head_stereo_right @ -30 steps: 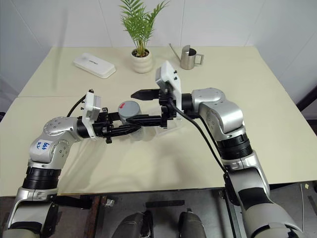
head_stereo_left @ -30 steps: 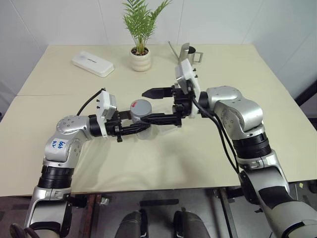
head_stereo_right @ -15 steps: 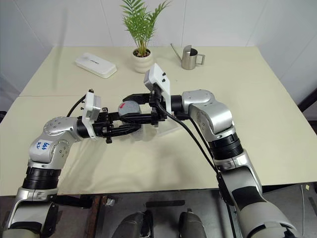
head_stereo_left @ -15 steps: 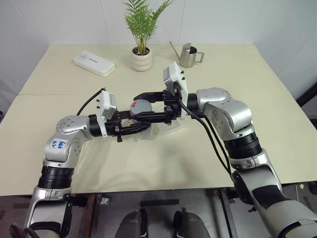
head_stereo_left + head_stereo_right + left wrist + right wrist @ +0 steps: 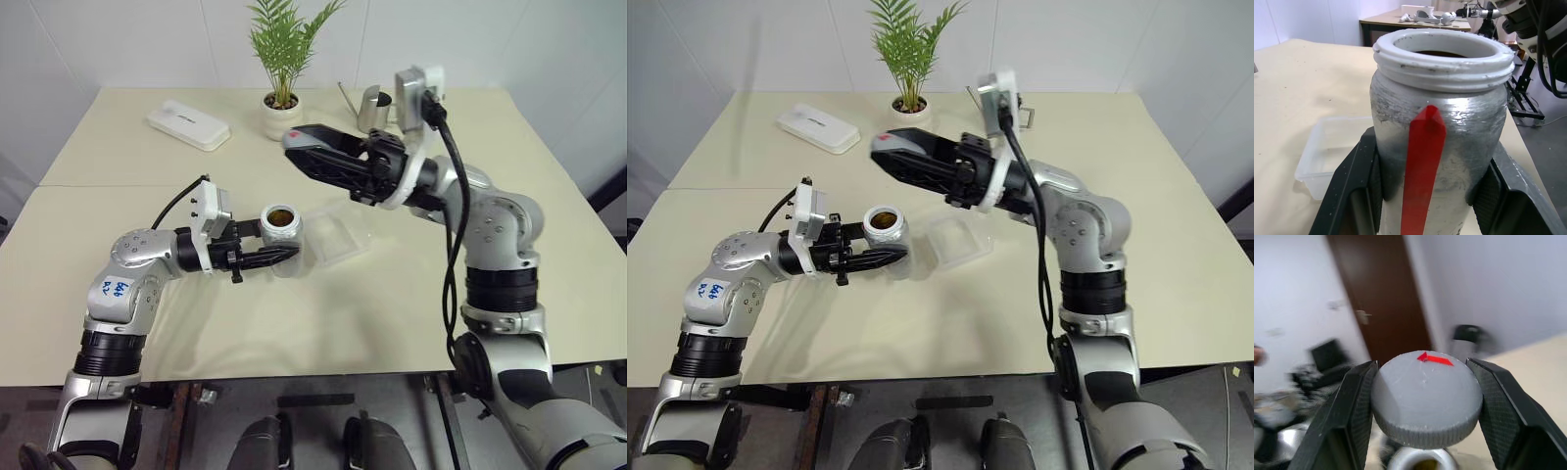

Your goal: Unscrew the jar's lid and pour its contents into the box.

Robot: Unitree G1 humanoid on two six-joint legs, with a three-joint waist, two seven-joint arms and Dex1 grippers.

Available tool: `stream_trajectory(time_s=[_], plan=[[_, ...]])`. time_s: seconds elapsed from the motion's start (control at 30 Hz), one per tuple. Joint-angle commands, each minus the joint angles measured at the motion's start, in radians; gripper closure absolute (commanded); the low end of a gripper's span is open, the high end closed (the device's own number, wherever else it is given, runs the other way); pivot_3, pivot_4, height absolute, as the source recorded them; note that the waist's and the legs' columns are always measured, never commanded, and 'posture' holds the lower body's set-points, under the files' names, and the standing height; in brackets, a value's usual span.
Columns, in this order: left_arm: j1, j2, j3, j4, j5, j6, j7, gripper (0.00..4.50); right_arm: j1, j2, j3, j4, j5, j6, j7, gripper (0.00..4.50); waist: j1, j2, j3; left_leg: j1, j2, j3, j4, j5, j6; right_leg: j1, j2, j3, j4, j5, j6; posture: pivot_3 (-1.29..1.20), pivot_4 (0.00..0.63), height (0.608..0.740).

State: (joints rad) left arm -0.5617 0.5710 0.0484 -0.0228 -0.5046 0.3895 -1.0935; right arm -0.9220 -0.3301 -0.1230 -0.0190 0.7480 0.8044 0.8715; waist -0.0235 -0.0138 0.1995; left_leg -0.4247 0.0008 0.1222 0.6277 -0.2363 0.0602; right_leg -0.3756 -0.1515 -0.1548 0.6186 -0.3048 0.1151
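Note:
My left gripper [image 5: 282,255] is shut on the jar [image 5: 280,235], holding it upright just above the table. The jar [image 5: 1437,147] is silver, with a red stripe on its side and a white threaded rim, and its mouth is uncovered. Brown contents [image 5: 280,215] show inside it. My right gripper [image 5: 300,145] hangs above and behind the jar, shut on the grey lid [image 5: 1426,396], which has a red mark on top. The clear box [image 5: 334,235] lies on the table right beside the jar, on its right.
A white oblong case [image 5: 184,124] lies at the back left of the beige table [image 5: 323,323]. A potted plant [image 5: 280,108] and a steel watering can [image 5: 370,106] stand along the back. The right arm reaches over the box from the right.
The right gripper closed around the lid on the jar, then rose up and to the right with it. The jar's mouth now stands uncovered. The left gripper kept still.

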Motion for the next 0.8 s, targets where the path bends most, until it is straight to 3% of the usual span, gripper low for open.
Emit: stream_trajectory(time_s=[0.03,0.23,0.47,0.67,0.8], plan=[[0.012,0.011,0.019,-0.031,-0.015,-0.004,0.004,2.60,0.128,-0.113,-0.043,-0.016,-0.146,-0.186,-0.022,1.94,0.003,0.000,0.000,0.000,0.000,0.000,0.000,0.000,0.000,0.000,0.000,0.000,-0.001,0.000,0.000,0.00,0.150,0.740],[0.010,0.001,0.035,-0.019,-0.025,0.001,0.021,2.60,0.371,-0.235,-0.072,0.127,-0.347,-0.520,-0.028,1.94,0.004,0.000,0.000,0.000,0.000,0.003,-0.002,0.000,0.001,0.000,0.000,0.000,-0.005,0.000,0.000,0.00,0.150,0.740],[-0.032,-0.017,0.024,0.025,-0.029,0.007,0.008,2.60,0.474,-0.174,-0.178,0.456,-0.406,-0.747,-0.198,1.94,-0.006,0.001,0.001,0.001,0.001,0.004,0.000,0.001,0.001,0.001,0.001,0.002,-0.001,0.000,0.000,0.00,0.150,0.740],[-0.076,-0.018,0.022,0.070,-0.019,-0.002,-0.006,2.60,0.518,-0.163,-0.205,0.389,-0.350,-0.718,-0.190,0.01,-0.004,0.002,0.001,0.003,0.002,0.003,0.000,0.002,0.000,0.001,0.001,0.008,0.001,0.000,0.000,0.00,0.150,0.740],[-0.106,-0.022,0.025,0.104,-0.011,-0.012,-0.004,2.60,0.542,-0.200,-0.205,0.258,-0.295,-0.655,-0.146,0.01,-0.003,0.002,0.001,0.002,0.001,0.003,0.000,0.002,0.000,0.001,0.001,0.012,0.000,0.000,0.000,0.00,0.150,0.740]])
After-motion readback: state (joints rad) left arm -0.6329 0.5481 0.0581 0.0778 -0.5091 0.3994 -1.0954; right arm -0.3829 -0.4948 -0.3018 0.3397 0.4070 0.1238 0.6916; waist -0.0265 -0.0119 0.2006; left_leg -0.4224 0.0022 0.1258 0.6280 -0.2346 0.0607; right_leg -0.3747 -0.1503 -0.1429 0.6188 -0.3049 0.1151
